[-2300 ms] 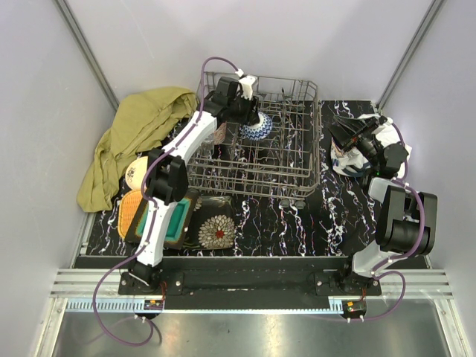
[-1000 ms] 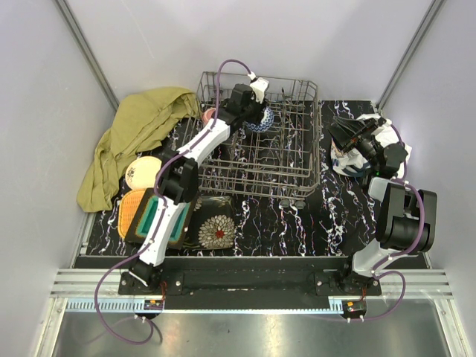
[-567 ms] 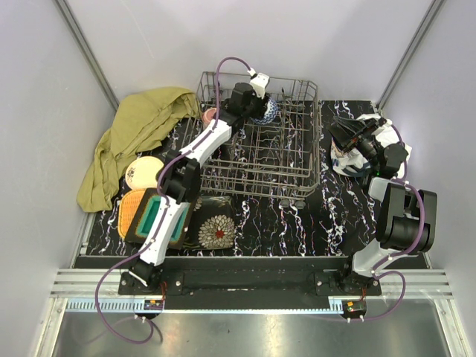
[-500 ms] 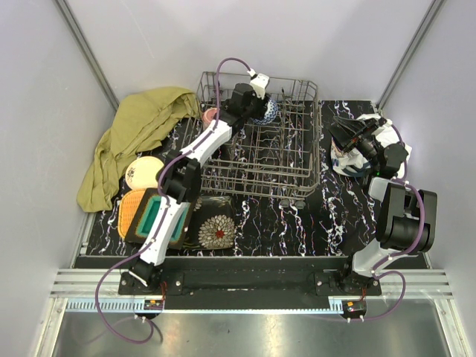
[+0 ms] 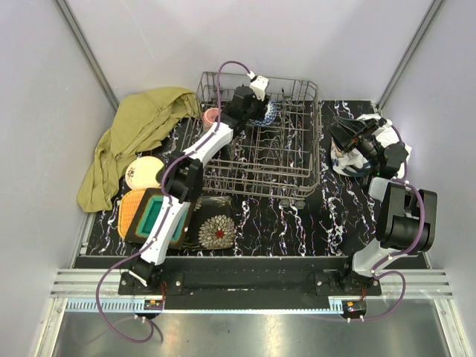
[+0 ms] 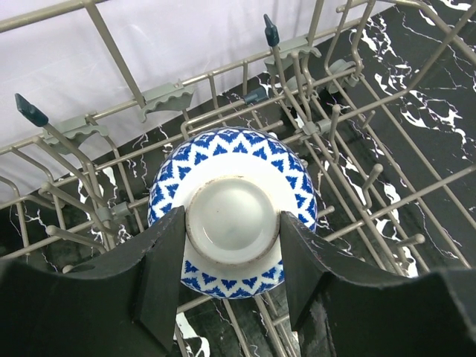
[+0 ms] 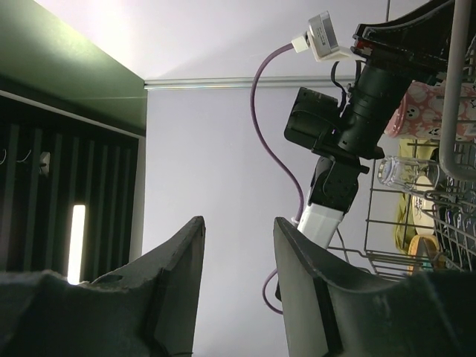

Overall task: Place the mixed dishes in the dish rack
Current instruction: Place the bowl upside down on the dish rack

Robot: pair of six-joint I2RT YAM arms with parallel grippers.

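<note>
My left gripper is shut on the foot ring of a blue-and-white patterned bowl, held bottom toward the wrist camera among the tines at the far side of the grey wire dish rack. Left of the rack's front lie a cream round plate, an orange plate, a teal square plate and a dark floral plate. A pink cup stands by the rack's far left corner. My right gripper hangs open and empty to the right of the rack.
An olive-yellow cloth lies bunched at the far left. A white printed cloth sits under the right arm. In the right wrist view a clear glass and the pink cup show behind the rack's wires.
The left gripper has moved the bowl a little at the rack's far side, turning it slightly. The right arm has not moved.
</note>
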